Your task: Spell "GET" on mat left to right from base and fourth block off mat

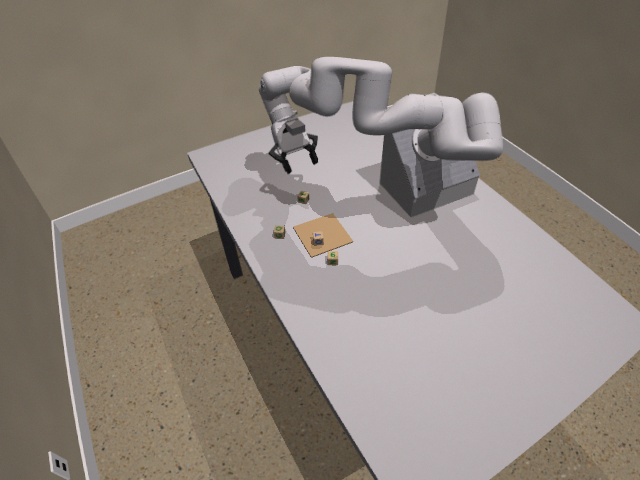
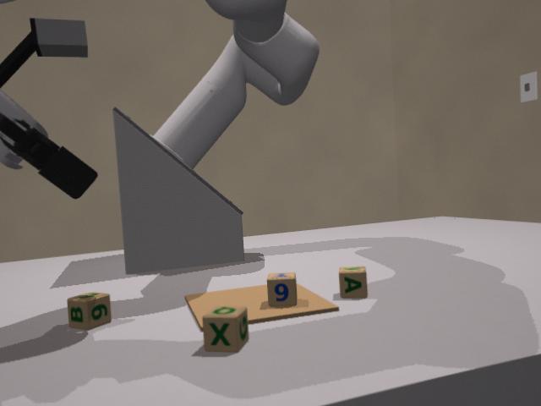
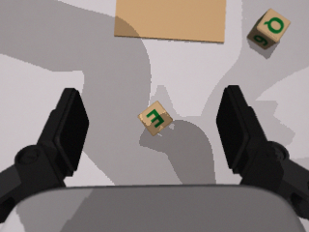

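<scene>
My gripper [image 1: 301, 165] [image 3: 152, 103] is open and empty, high above the block with E on top [image 1: 303, 197] [image 2: 89, 310] [image 3: 154, 118]. That block lies off the mat, its letter turned askew between the fingers in the wrist view. The T block [image 1: 317, 238] [image 2: 281, 289] sits on the orange mat [image 1: 336, 223] [image 2: 226, 297] [image 3: 169, 21], near the edge away from the base. A block [image 1: 332, 258] [image 2: 352, 282] with a green top letter, seemingly G, stands just off the mat. The Q-topped block [image 1: 279, 231] [image 2: 225, 328] [image 3: 268, 28] lies off the mat's far side. The mat looks flat.
The robot's base [image 1: 408, 175] [image 2: 178, 218] stands on the table [image 1: 413, 361] [image 2: 436, 331] beyond the mat in the exterior view. The table's long edge runs near the Q-topped block. The arm's shadow falls across the table around the blocks.
</scene>
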Robot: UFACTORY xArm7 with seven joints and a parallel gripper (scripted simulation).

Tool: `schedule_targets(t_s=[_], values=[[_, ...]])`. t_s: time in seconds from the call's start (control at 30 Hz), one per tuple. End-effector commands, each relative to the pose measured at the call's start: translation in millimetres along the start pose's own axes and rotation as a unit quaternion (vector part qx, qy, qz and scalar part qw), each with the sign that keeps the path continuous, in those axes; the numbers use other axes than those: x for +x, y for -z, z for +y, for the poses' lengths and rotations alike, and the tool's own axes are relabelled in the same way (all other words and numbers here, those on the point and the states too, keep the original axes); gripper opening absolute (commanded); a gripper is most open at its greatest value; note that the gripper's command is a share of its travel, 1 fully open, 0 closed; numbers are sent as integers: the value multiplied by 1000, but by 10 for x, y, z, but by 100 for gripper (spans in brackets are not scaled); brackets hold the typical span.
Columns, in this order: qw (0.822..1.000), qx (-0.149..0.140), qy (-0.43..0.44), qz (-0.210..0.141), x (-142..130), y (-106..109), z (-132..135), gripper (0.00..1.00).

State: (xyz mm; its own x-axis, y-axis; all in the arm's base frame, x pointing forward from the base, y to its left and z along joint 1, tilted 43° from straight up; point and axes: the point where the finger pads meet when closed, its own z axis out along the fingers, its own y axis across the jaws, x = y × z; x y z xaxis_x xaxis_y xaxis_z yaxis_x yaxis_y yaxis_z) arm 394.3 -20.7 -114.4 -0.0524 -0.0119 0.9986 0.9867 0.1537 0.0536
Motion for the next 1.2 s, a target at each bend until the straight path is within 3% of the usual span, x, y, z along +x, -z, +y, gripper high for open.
schedule_targets(t_s=[0.0, 0.07, 0.13, 0.27, 0.57, 0.63, 0.67, 0.77, 1.13, 1.17], values=[[999, 8, 18, -25, 5, -14, 78, 100], [999, 8, 18, -25, 5, -14, 78, 100], [995, 28, 57, -73, 12, -79, 234, 100], [987, 47, 97, -116, 36, -140, 383, 100], [947, 100, 211, -220, 191, -311, 789, 100], [947, 100, 211, -220, 191, -311, 789, 100], [929, 116, 248, -248, 265, -369, 912, 100], [918, 126, 269, -264, 316, -405, 983, 100], [821, 182, 412, -352, 753, -689, 1403, 100], [821, 182, 412, -352, 753, -689, 1403, 100]])
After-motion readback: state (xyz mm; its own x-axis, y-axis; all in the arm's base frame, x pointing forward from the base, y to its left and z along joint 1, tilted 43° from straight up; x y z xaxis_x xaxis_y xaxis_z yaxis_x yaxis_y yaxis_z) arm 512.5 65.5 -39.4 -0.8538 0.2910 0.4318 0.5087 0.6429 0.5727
